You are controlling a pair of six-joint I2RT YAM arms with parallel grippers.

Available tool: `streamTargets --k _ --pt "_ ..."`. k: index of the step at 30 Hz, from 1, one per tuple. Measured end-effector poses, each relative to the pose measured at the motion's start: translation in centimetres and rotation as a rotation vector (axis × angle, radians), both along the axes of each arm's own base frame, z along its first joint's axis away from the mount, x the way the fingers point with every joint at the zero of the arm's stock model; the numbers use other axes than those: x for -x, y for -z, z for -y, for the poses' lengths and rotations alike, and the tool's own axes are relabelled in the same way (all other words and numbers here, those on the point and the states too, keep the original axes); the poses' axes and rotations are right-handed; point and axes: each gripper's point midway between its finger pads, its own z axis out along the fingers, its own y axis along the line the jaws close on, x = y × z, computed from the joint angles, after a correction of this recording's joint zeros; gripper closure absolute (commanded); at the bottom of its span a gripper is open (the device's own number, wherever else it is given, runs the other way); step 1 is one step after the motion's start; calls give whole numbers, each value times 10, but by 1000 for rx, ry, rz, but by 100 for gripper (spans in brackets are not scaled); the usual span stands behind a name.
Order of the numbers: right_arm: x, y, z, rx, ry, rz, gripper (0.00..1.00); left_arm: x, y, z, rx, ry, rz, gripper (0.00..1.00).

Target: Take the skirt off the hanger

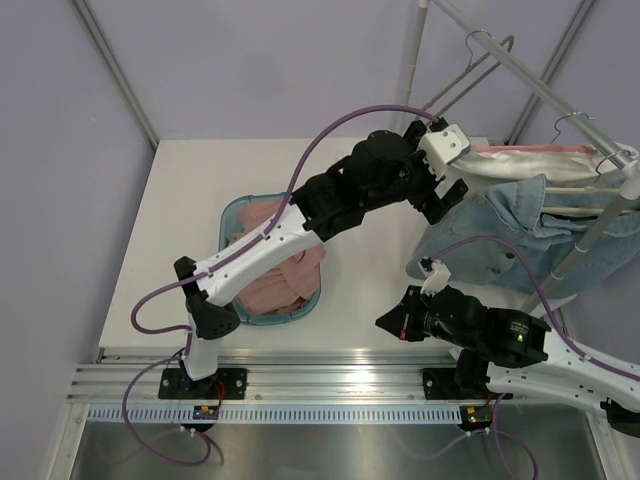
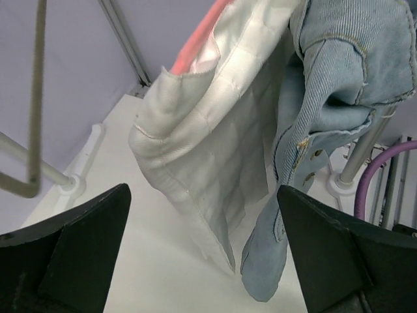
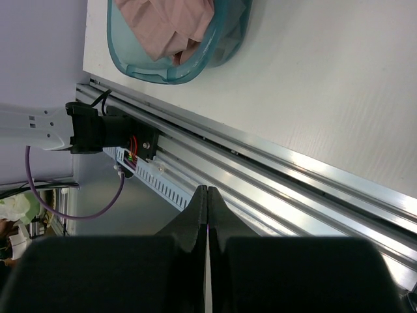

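Two grippers checked. We find the left gripper (image 2: 202, 192) spread open, facing the white skirt (image 2: 215, 130), which hangs from the far-right rail (image 1: 540, 80). The right gripper (image 3: 207, 193) is closed and empty at the near edge.

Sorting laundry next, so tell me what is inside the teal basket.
Crumpled pink clothes fill the basket. The left arm crosses over it, covering part of the pile; anything underneath the clothes is hidden.
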Motion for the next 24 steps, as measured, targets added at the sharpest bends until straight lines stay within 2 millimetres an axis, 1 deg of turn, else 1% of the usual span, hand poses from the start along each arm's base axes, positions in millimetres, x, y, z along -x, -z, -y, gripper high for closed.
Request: streamTargets --k 5,8,9,13,16,20,24 --pt "1 0 0 -1 -4 -3 100 -10 -18 -8 38 -6 28 6" --pt "1 0 0 -1 -4 -3 100 -17 -23 -12 62 5 25 13" --pt "1 0 -1 1 -4 -4 100 -19 -24 -13 63 10 21 18" --pt "1 3 -2 13 -5 -9 100 -25 -31 -11 96 32 11 31" --pt "0 6 -3 23 -6 -14 100 -25 -33 -6 122 63 0 32" --pt "0 8 -3 30 -7 -17 100 -24 -34 6 162 125 -22 30" --pt "0 7 -3 30 -6 -17 100 -21 -25 15 166 172 -60 29"
